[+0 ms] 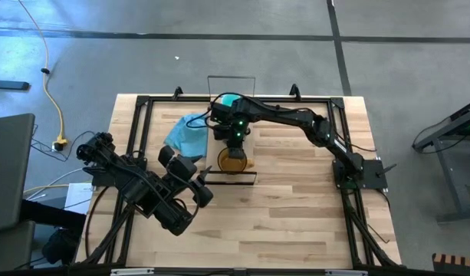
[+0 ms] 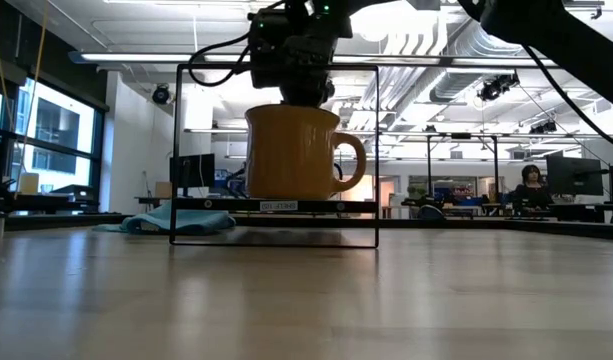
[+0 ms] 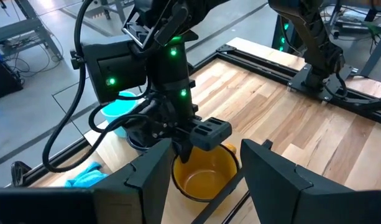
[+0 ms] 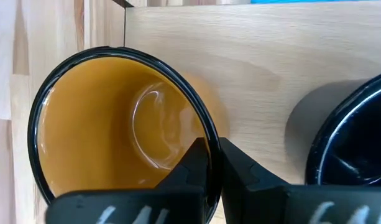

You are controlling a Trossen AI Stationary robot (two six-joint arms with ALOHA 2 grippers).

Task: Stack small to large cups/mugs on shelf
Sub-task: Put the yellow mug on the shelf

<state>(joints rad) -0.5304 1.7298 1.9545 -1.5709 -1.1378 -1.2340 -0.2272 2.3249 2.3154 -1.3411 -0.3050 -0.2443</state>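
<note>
Three mugs sit on the narrow light-wood shelf (image 4: 252,56) with thin black wire ends, out on the wooden bench (image 1: 296,222). The big amber-orange mug (image 4: 103,124) with a dark rim stands upright near one end of the plank, its handle sticking out to the side in the low view. Just beside it on the plank is the black mug (image 4: 345,143), and past that, farther along, the small teal mug (image 3: 119,111).

The right gripper (image 4: 214,163) has reached in from its side of the bench and hangs right over the orange mug. Its two dark fingers (image 4: 193,165) are pressed tight together on the mug's rim, one finger inside the cup and one outside, so they pinch the wall of the mug on the side nearest the black mug. The mug's bottom looks flat on the shelf.

The left gripper (image 3: 202,165) waits close by, near the front of the shelf, high over the bench. Its fingers (image 3: 156,174) are partly open and hold nothing; the orange mug shows between them, a little way off.

A crumpled light blue cloth (image 1: 187,132) lies on the bench just beside the shelf, on the left arm's side.
</note>
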